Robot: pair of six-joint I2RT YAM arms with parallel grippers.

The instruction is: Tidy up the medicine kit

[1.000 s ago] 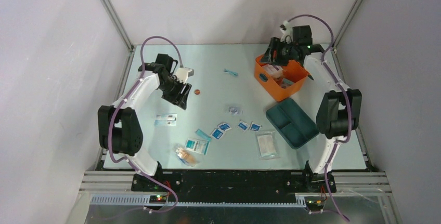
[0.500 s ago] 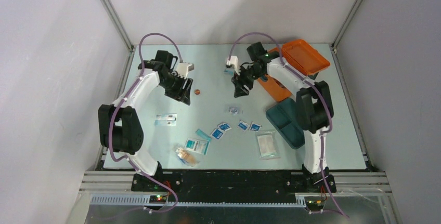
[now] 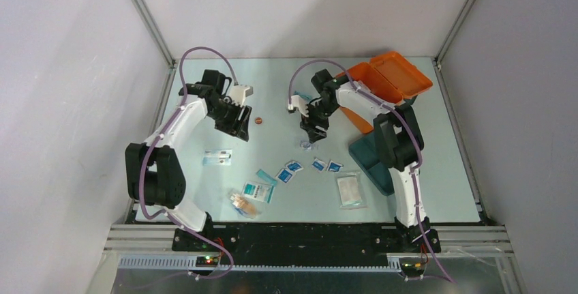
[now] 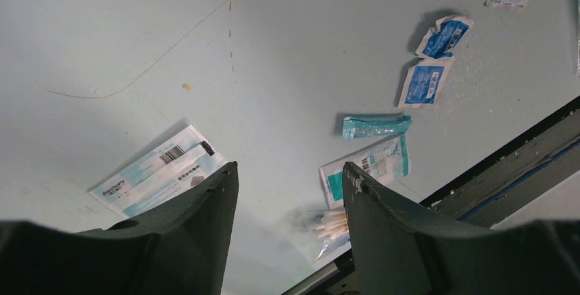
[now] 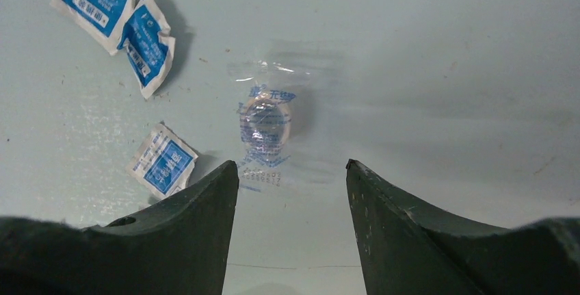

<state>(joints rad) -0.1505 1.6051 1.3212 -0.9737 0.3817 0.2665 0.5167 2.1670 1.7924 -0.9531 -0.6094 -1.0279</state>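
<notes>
At left-centre of the top view, our left tool (image 3: 238, 127) has barely shifted. Its jaws stand apart over the table (image 3: 272, 82), holding nothing. Our right tool (image 5: 291, 172) has swung away from the medicine kit (image 3: 392, 76) to mid-frame and now hangs, jaws parted and empty, right above a clear packet (image 5: 267, 127). We judge a pickup comes next. The kit sits upper right: an orange case, lid now thrown open, its teal tray (image 3: 382, 178) lying out on the table just below it in the frame.
</notes>
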